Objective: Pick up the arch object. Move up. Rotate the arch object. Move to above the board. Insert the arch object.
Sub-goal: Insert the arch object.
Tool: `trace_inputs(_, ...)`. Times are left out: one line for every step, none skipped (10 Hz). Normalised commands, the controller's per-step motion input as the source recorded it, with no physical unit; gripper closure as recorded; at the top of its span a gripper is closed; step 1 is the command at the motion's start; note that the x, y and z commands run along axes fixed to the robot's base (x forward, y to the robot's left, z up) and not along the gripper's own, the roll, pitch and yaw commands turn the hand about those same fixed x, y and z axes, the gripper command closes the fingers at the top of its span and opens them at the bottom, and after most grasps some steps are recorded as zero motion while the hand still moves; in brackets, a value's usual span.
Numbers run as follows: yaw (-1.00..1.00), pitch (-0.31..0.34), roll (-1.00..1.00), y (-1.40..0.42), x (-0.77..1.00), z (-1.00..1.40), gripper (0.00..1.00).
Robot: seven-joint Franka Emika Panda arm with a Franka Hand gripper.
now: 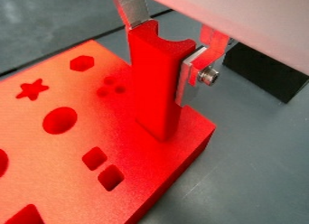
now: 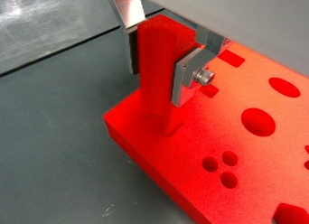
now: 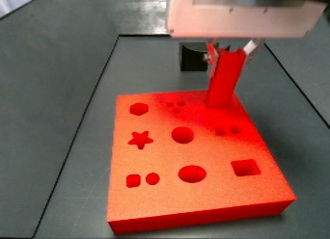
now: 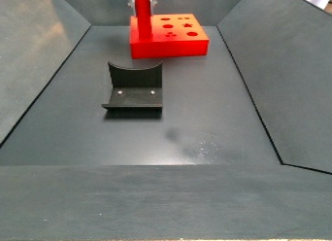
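The arch object is a tall, slim, bright red block with a plain matte surface. It stands upright at a corner of the board, with its lower end meeting the board's top surface. In a wrist view a notch shows at its upper end; in a wrist view from the opposite side the top looks flat.

The gripper is directly above that corner of the board, and its jaws are closed narrowly on the upper part of the arch object. One silver finger plate with a screw presses flat against the block's side, and another plate shows at its far top edge.

The board is a thick orange-red slab lying flat on the dark grey counter. Its top has recessed cut-outs: a star, a hexagon, circles and squares.

In a side view the gripper's white housing is just above the top of the arch object and the fingers show below it. Whether the block's foot sits inside a cut-out or merely rests on the surface cannot be told. In a side view from farther away the board is small, and the fixture, a dark L-shaped bracket, stands on the counter well apart from it.
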Motion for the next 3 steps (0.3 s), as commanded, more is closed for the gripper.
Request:
trace_inputs(0.00, -0.093, 0.13, -0.02, 0.00, -0.29, 1.00)
trace_inputs(0.00, -0.057, 0.00, 0.00, 0.00, 0.00, 1.00)
trace_inputs(0.00, 0.000, 0.00, 0.00, 0.00, 0.00, 1.00)
